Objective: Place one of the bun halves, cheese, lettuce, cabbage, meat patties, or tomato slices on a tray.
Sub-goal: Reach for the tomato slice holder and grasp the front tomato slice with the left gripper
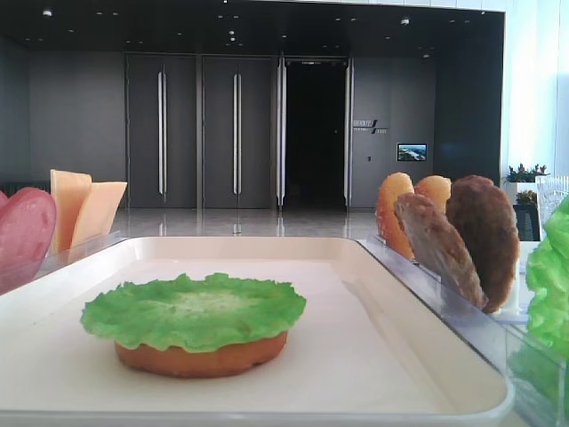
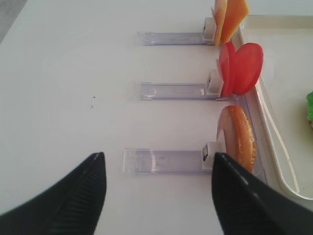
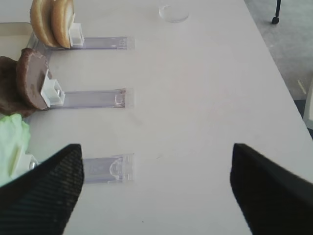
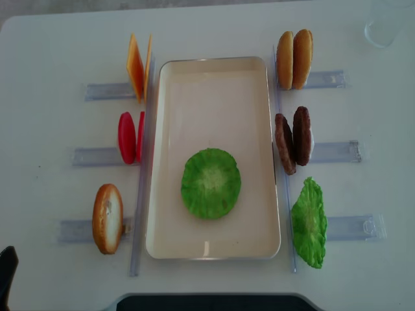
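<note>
We judged a fresh pick pending: lettuce (image 4: 210, 183) capped a bun half (image 1: 201, 354) mid-tray (image 4: 214, 74), both grippers (image 2: 156, 196) (image 3: 156, 191) spread empty, tomato slices (image 2: 240, 68) at the left one's one o'clock.

A white table (image 4: 52, 45) carries everything. At its centre lies the cream tray (image 4: 214, 71), long side running away from the near edge. Six clear plastic rails lie flat on the tabletop, three to each side of the tray. Left side, far to near: the cheese rail (image 4: 110, 91), the tomato rail (image 4: 94, 157), a bun rail (image 4: 74, 230). Right side: a bun rail (image 4: 327, 79), the patty rail (image 4: 334, 152), the lettuce rail (image 4: 353, 228). A clear glass (image 4: 386, 26) stands at the far right corner (only partly in view).
</note>
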`<state>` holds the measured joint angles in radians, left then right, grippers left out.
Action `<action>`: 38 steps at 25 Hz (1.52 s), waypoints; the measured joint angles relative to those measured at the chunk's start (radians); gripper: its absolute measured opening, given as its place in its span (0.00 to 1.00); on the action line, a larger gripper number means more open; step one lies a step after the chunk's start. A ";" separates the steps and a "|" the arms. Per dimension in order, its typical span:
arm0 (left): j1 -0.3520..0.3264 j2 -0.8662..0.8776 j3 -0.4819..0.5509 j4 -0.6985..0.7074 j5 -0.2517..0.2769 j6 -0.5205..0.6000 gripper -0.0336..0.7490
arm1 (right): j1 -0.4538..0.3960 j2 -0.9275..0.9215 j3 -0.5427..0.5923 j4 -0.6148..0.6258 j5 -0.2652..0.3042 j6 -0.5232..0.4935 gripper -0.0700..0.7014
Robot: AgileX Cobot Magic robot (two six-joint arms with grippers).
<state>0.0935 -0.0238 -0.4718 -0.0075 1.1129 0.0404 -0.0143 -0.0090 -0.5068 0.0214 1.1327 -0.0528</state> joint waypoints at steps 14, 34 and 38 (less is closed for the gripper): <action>0.000 0.000 0.000 0.000 0.000 0.000 0.70 | 0.000 0.000 0.000 0.000 0.000 0.000 0.84; 0.000 0.000 0.000 0.000 0.000 0.000 0.70 | 0.000 0.000 0.000 0.000 0.000 0.000 0.84; 0.000 0.000 0.000 0.000 0.000 0.000 0.70 | 0.000 0.000 0.000 0.000 0.000 0.000 0.84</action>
<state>0.0935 -0.0238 -0.4718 -0.0075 1.1129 0.0404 -0.0143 -0.0090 -0.5068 0.0214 1.1327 -0.0528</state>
